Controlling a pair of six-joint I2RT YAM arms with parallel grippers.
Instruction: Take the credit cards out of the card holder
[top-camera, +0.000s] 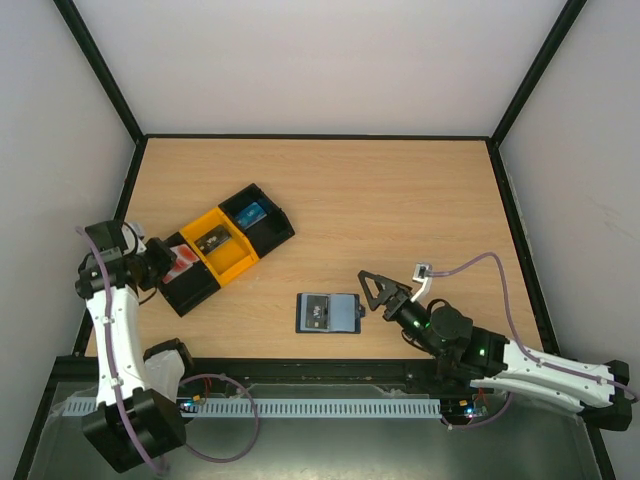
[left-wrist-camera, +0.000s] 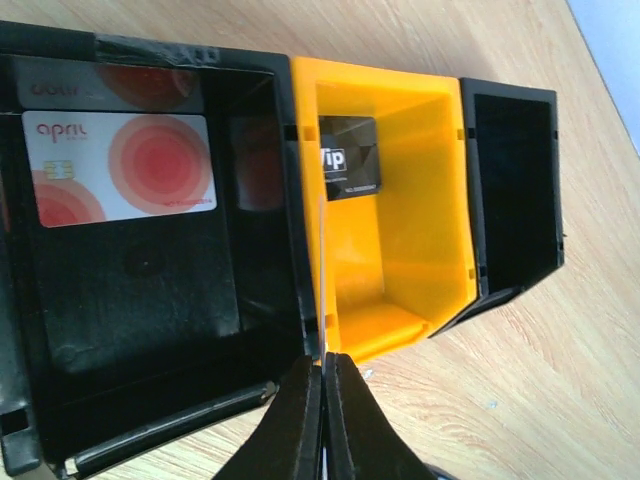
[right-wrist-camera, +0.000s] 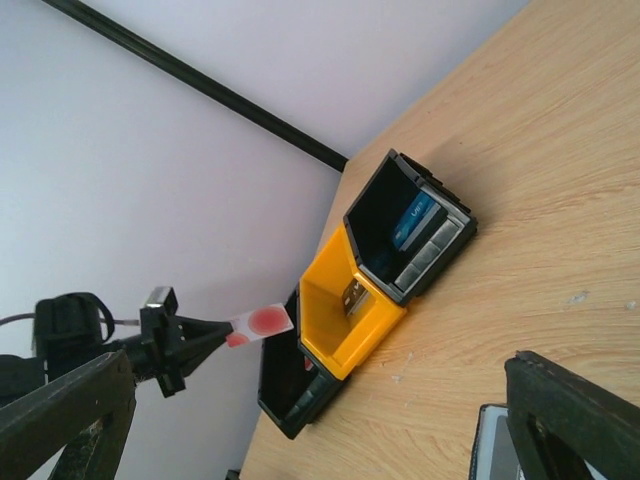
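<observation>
White card (right-wrist-camera: 262, 322) – in L gripper (left-wrist-camera: 323, 395)

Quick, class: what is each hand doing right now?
Left hand: closed, holding a white card with a red mark.
Right hand: open, holding nothing.

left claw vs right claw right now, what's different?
Left claw is shut, right claw is open. Left claw pinches a red-marked white card; right claw holds nothing. Left claw is by the trays; right claw is next to the card holder. Both are black, two-fingered.
</observation>
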